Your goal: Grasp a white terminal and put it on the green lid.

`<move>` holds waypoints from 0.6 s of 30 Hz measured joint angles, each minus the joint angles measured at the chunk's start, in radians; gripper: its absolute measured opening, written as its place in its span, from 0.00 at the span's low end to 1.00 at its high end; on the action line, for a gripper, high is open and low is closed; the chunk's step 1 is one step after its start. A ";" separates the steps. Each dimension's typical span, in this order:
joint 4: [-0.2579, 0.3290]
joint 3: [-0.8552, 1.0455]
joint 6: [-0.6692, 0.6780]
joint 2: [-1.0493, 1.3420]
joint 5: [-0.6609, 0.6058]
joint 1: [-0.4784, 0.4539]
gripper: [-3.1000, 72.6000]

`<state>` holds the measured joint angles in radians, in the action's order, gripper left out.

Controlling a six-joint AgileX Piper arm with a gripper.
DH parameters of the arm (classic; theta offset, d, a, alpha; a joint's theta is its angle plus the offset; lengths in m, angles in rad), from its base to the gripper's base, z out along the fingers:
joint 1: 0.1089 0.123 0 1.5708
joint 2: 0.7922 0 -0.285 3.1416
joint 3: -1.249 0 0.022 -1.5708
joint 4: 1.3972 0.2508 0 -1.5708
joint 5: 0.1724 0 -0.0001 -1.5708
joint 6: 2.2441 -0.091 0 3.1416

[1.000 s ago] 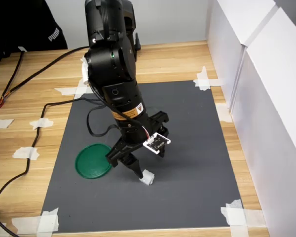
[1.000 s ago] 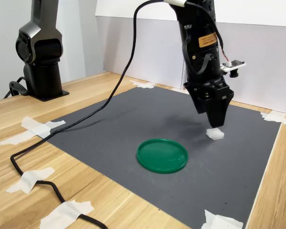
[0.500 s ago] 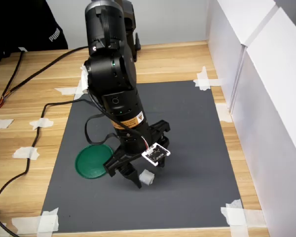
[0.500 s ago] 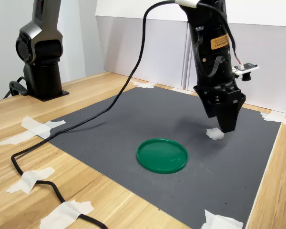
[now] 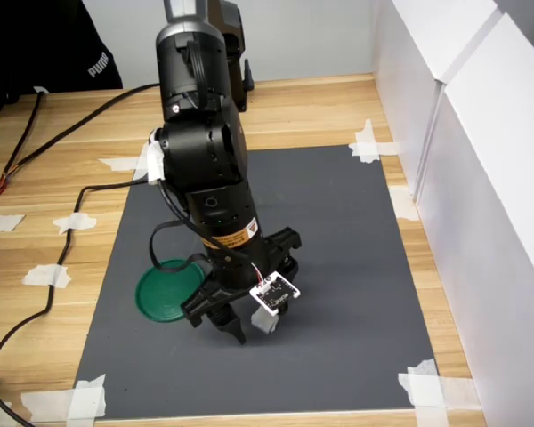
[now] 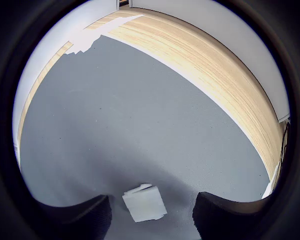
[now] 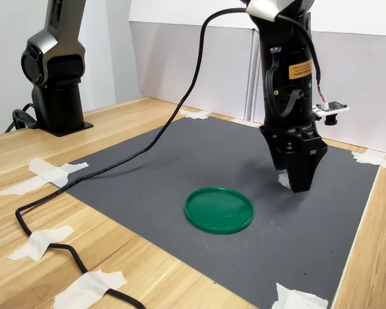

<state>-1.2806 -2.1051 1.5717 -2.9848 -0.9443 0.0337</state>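
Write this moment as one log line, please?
phase: pre-grasp | gripper: open, straddling white terminal on mat | green lid: empty

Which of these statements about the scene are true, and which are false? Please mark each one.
1. The white terminal lies between the two fingers of the gripper in the wrist view. True.
2. The white terminal already rests on the green lid. False: it sits on the grey mat, apart from the lid.
3. The green lid lies flat on the grey mat. True.
4. The gripper is shut tight on the terminal. False: the wrist view shows a gap on each side of it, so the jaws stand open.
5. White tape holds down the mat's corners. True.
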 joint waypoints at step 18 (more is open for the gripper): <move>-0.032 -0.005 -0.009 -0.012 -0.005 0.024 0.89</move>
<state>-1.3121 -2.1105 1.5622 -2.9966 -0.9491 0.0573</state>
